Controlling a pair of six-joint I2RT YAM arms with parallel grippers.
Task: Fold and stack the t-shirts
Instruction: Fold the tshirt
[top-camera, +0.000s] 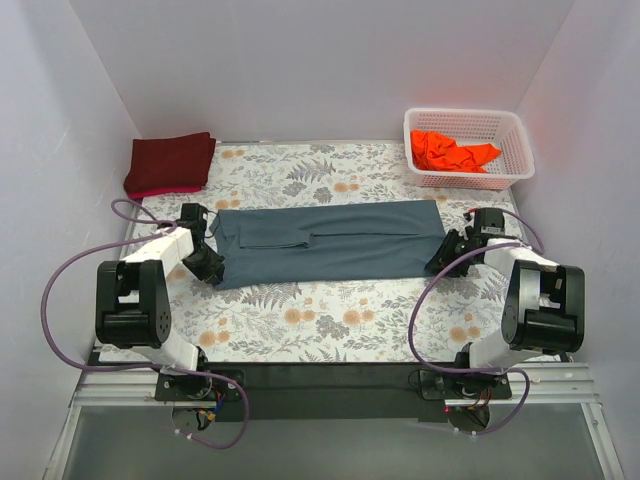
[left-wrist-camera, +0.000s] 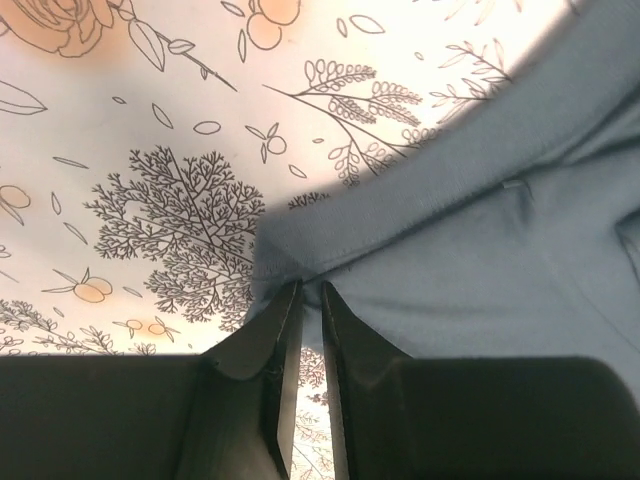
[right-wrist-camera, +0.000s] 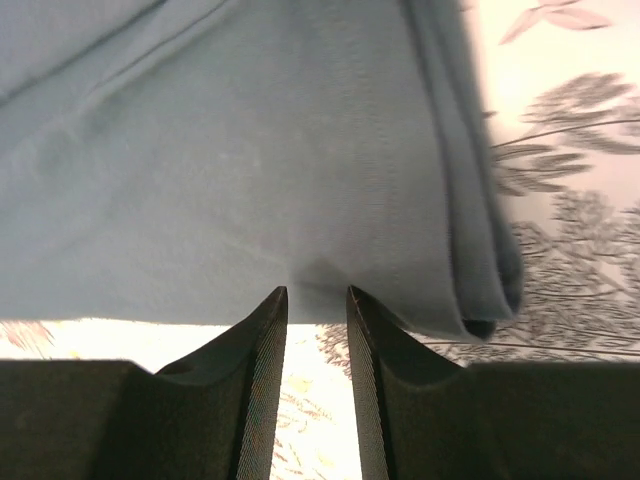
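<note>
The blue-grey t-shirt (top-camera: 330, 240) lies folded long and flat mid-worktop (top-camera: 330, 312). The left hand (left-wrist-camera: 309, 288), nearly closed, pinches its 8 o'clock corner. The right hand (right-wrist-camera: 316, 295), slightly wider, is at the hem at 4 o'clock.

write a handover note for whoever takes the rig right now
Left claw: shut on the blue shirt, at its left end.
Right claw: at the shirt's right end, jaws narrow; grip unclear.
Blue shirt: a long strip, folded lengthwise, lying across the middle.
Maroon shirt: folded, far left corner.
Orange shirt: crumpled in the basket, far right.
Done: maroon folded, blue half folded.
Left: fold blue crosswise, probably stack it on maroon, then fold and stack orange.
</note>
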